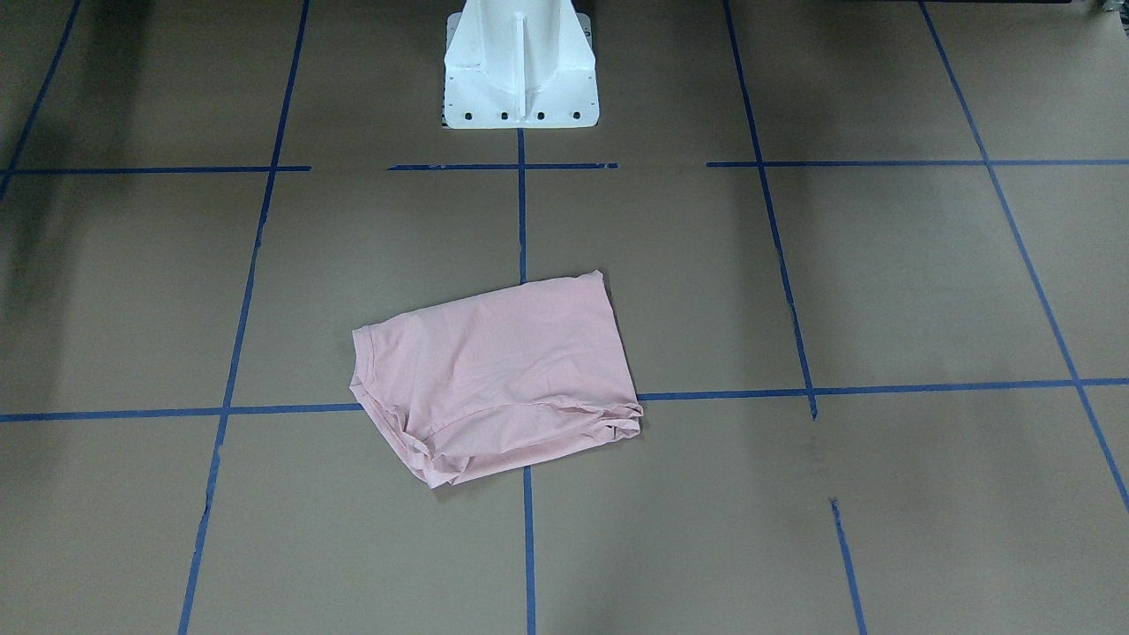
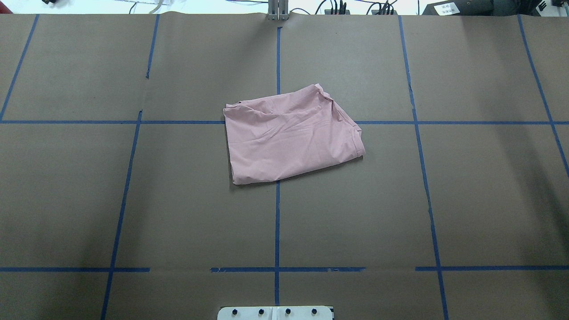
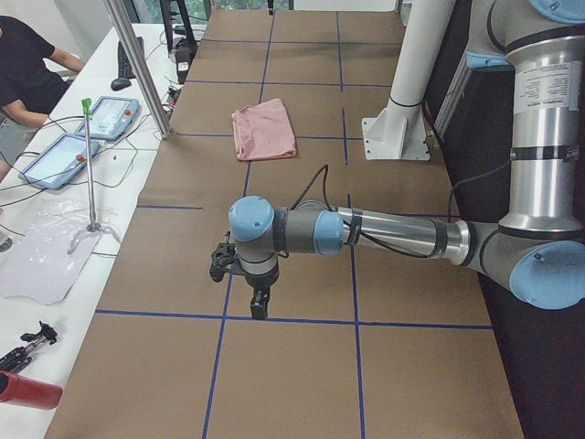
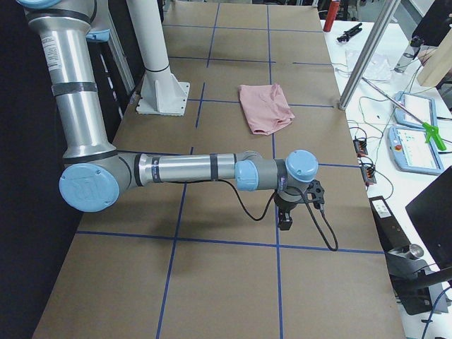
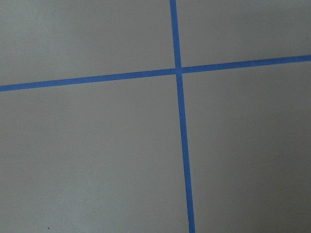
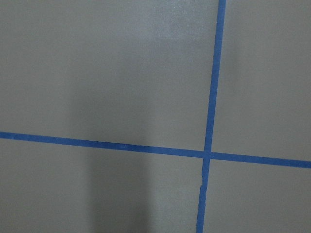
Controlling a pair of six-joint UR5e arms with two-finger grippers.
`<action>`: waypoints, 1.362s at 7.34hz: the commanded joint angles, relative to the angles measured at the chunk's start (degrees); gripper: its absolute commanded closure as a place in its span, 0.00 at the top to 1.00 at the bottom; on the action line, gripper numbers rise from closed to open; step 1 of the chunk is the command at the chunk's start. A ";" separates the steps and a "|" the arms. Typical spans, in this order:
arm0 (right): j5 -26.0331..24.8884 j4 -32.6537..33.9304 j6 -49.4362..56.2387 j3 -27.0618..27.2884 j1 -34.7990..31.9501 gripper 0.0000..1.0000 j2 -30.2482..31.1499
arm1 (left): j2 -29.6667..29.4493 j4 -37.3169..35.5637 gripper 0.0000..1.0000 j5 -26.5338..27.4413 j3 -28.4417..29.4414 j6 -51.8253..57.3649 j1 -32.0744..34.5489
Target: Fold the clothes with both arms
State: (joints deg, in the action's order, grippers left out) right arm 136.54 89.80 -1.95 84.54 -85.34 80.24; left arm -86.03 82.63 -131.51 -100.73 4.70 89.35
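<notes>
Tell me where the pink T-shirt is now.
In the overhead view the pink T-shirt lies folded mid-table, astride the blue centre tape line, ahead of the white pedestal base.

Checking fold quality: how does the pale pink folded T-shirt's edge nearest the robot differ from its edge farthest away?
On the pale pink folded T-shirt, the edge nearest the robot runs straight and clean; the farthest edge is bunched, layers showing. The nearest edge lies robot-side of the crosswise blue tape line, the farthest edge beyond it. Both run askew and cross the centre tape line.
</notes>
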 commanded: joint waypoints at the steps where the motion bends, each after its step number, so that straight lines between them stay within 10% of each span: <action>1: -0.04 0.20 1.67 0.45 0.00 1.00 0.96 | 0.16 -2.37 1.00 0.11 -0.08 0.04 -0.05; 10: 0.04 0.64 7.31 0.89 -0.26 1.00 3.16 | 0.25 -1.68 1.00 0.02 -0.17 0.13 -0.23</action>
State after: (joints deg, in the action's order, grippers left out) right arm 136.58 90.43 5.21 85.43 -85.57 83.40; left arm -85.88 80.83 -131.45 -100.94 4.83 89.15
